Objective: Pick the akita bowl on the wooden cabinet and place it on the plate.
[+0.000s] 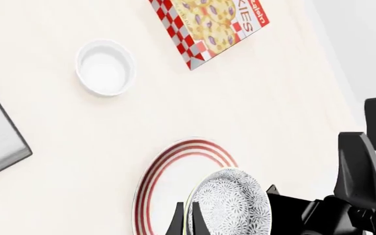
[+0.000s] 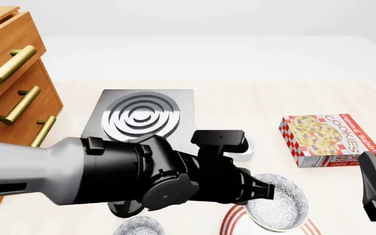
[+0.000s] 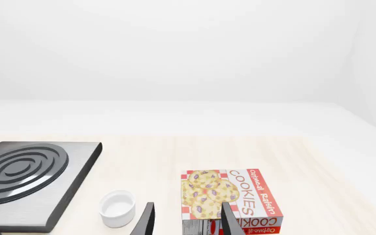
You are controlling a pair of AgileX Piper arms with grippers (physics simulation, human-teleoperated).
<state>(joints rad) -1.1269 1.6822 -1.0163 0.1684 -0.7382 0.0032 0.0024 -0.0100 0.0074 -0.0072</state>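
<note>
One akita bowl [image 1: 232,203] pinched in left tool [image 1: 184,220], tilted over plate [image 1: 168,171].

PLACE: you are at a simulated kitchen-style tabletop | SURFACE: pale wood-look bench [image 3: 305,156], blank white surround | CUES: grey square stove [image 2: 142,117] with silver rings; cookie box [image 2: 328,139]; red-ringed plate [image 1: 175,171]; small white bowl [image 1: 105,67]; speckled bowl [image 2: 281,200] | FURNITURE: orange-brown wooden cabinet [image 2: 11,73] with brass handles on your left
</note>
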